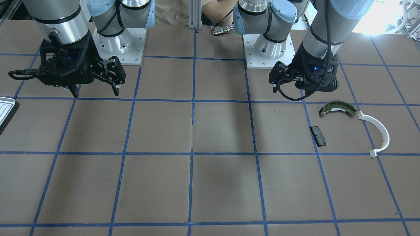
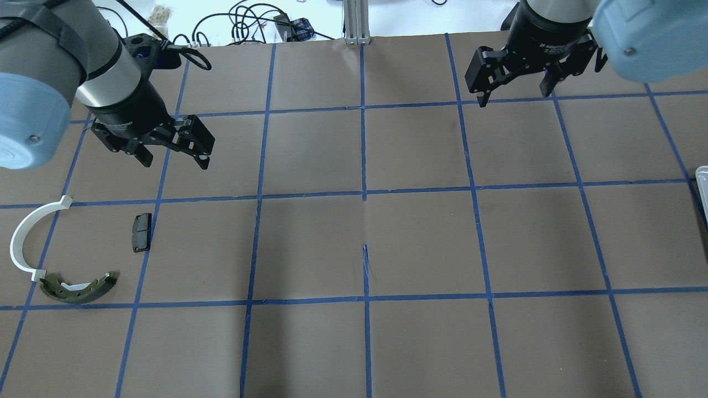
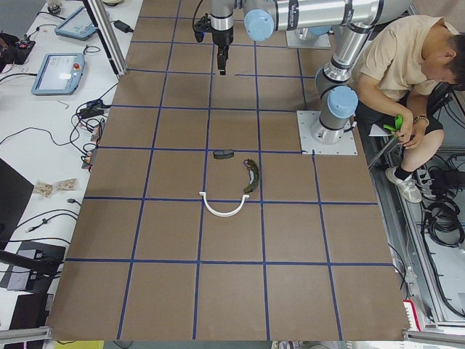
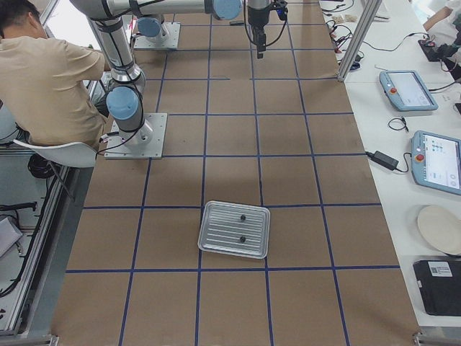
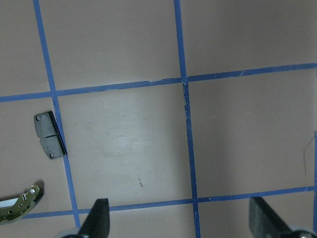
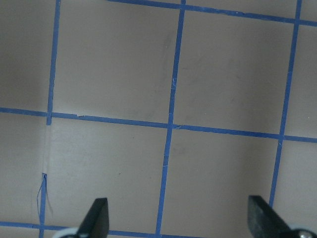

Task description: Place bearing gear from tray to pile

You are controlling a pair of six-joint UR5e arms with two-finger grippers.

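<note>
The silvery ribbed tray [image 4: 234, 229] lies at the table's end on my right, with two small dark round parts [image 4: 243, 216] on it. Only its corner shows in the front view [image 1: 6, 108]. The pile lies on my left: an olive-and-silver brake shoe [image 2: 77, 288], a white plastic arc [image 2: 25, 237] and a dark brake pad [image 2: 141, 232]. My left gripper [image 2: 176, 161] hangs open and empty above the table, just beyond the pad. My right gripper [image 2: 514, 95] is open and empty over the far right part of the table, well away from the tray.
The brown table top is marked with a blue tape grid. Both arm bases [image 1: 118, 42] are bolted at the robot's edge. A seated person [image 4: 43, 79] is behind the robot. Tablets [image 4: 407, 90] and cables lie on the side bench.
</note>
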